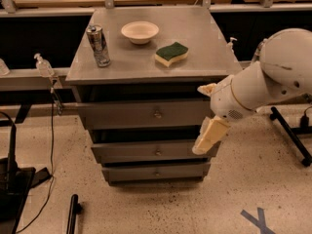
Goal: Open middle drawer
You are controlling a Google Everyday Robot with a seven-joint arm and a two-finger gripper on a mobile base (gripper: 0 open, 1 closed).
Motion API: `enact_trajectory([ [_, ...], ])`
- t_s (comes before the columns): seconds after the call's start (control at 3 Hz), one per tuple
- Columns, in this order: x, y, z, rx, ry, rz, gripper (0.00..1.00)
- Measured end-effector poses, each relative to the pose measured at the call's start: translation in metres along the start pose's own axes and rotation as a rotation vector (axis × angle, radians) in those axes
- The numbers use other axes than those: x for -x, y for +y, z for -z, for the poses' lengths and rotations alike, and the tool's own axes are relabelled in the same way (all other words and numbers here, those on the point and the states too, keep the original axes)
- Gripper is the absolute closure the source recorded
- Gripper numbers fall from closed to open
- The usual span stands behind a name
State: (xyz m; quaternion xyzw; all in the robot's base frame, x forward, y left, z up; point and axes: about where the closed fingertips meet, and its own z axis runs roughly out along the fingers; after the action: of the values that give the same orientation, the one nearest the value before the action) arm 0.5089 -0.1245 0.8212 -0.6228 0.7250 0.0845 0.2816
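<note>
One gripper (209, 135) at right edge of middle drawer (131, 152), grip state unclear, floor (253, 179) rightward.

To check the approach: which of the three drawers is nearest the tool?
The middle drawer, between the top drawer and bottom drawer: the tool hangs with its tip at its right end.

Bulky white arm (273, 77), smooth rounded shell segments, thin tan seam ringing the wrist, cream-tan wedge-shaped pincer (208, 136) at its end, just before the right edge of the middle drawer (131, 152).
</note>
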Motion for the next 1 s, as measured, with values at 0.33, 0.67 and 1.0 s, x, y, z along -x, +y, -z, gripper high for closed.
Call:
enact_trajectory([
  [0.33,0.001,-0.002,-0.010,-0.012,-0.012,0.039,0.00],
  [0.67,-0.006,0.013,-0.041,-0.019,-0.086,0.072,0.00],
  [1.0,-0.027,0.013,-0.078,-0.092,-0.148,0.147,0.00],
])
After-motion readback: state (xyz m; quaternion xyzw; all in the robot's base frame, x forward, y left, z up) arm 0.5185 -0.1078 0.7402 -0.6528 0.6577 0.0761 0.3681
